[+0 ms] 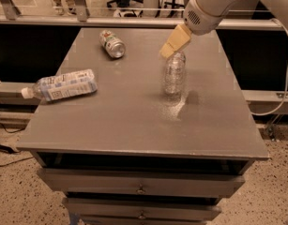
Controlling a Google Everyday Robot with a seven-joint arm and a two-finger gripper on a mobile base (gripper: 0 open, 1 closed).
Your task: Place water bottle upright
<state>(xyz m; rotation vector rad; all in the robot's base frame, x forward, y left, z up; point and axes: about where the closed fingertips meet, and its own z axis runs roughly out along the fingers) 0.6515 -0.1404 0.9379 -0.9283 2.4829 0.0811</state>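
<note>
Grey table (134, 125): drawers below, three items on top.
Around: one can (112, 43) on its side at 11 o'clock; one large labelled bottle (61, 86) lying at 9 o'clock, cap past the edge.
Water bottle (174, 76): one, lying just right of centre.
Gripper (175, 42): slants down from 1 o'clock on one white arm (214, 6), overlapping the water bottle's far end; grip unclear.
</note>
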